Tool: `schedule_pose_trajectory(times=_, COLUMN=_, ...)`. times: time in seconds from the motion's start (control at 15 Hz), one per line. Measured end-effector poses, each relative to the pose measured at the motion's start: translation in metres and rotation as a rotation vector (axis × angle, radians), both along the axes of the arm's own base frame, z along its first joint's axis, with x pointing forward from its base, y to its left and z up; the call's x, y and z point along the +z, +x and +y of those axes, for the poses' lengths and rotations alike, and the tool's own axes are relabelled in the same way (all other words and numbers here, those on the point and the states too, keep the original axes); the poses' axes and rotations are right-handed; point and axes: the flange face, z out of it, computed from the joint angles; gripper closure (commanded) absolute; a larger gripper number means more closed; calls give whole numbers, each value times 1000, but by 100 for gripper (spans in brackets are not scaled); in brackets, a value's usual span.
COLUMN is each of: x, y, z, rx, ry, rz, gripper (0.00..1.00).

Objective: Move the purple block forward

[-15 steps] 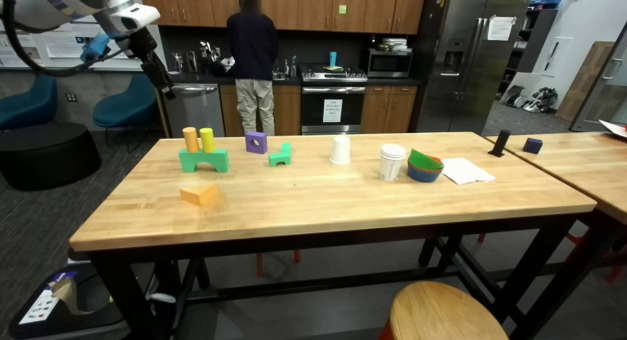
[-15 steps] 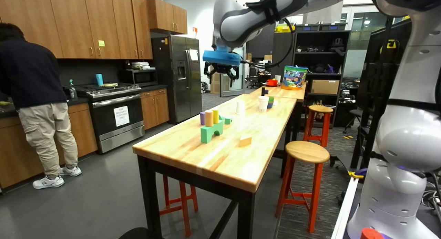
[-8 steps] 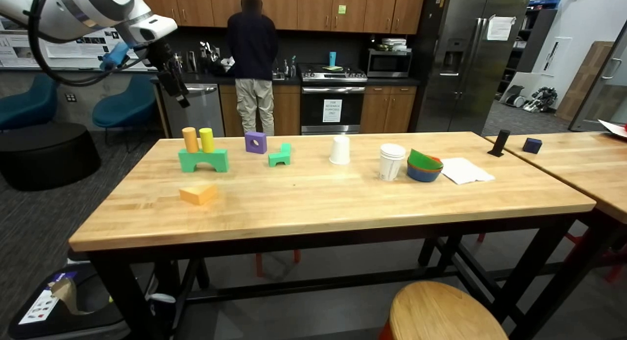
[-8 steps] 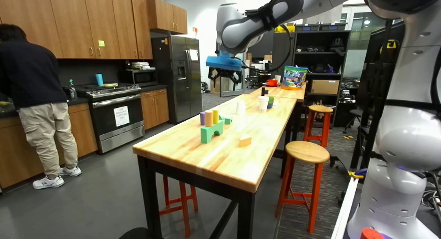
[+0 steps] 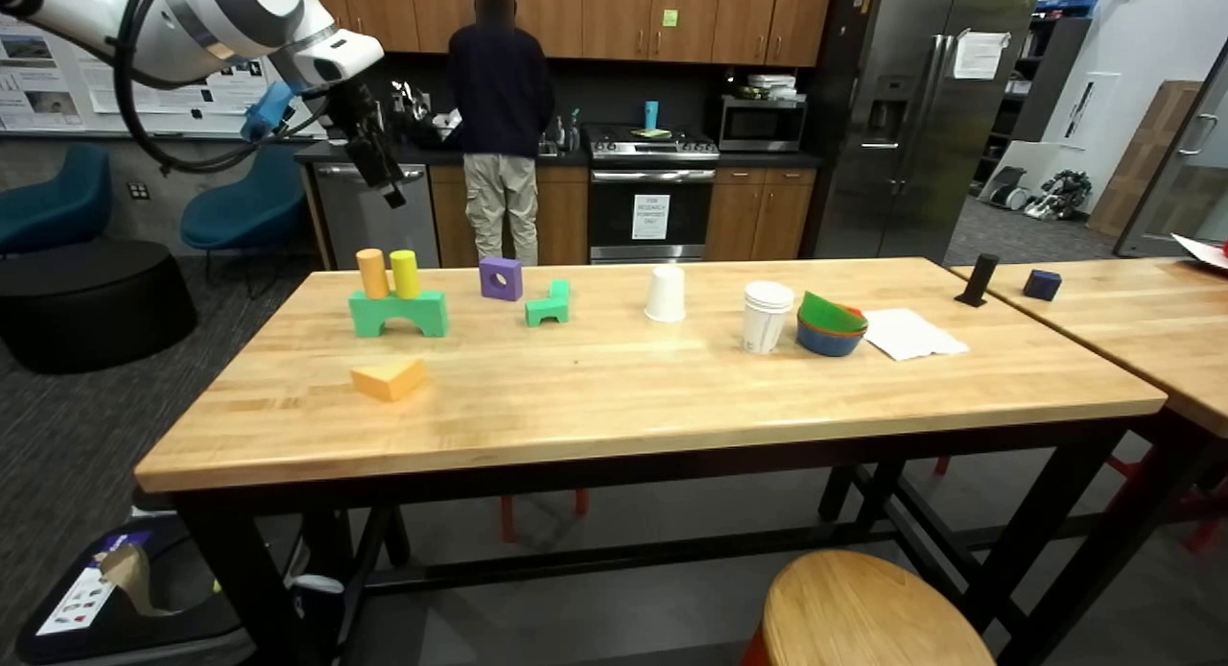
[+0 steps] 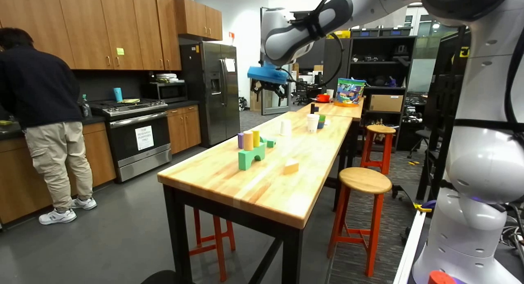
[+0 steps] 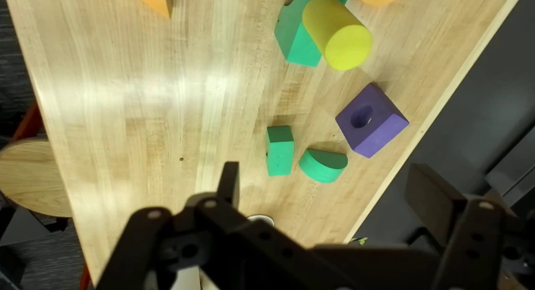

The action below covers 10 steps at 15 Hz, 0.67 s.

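Sign [image 6: 144, 137] on oven [image 6: 124, 134]: "FOR RESEARCH PURPOSES ONLY" | claw [image 7: 326, 181]: spread | purple block [image 7: 376, 123]: on table [image 7: 159, 189], lower than claw, well apart

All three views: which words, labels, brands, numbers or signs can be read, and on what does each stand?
"FOR RESEARCH PURPOSES ONLY": white sheet on the oven door.
Too small to read: refrigerator paper, wall posters, white label at bottom left in an exterior view.
Wrist view: none.

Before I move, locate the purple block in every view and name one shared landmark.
In an exterior view: purple block, left of center.
In an exterior view: purple block, slightly left of center.
Wrist view: purple block, right of center.
Shared landmark: yellow cylinder, upright on the green arch.
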Motion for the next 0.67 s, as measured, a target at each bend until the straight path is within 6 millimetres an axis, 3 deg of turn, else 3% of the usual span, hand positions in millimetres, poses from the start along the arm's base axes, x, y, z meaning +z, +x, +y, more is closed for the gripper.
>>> schedule_pose_trajectory(times=0.67, x=-4, y=37, z=-10, rx=-16, ry=-5, rz=-12, gripper=0)
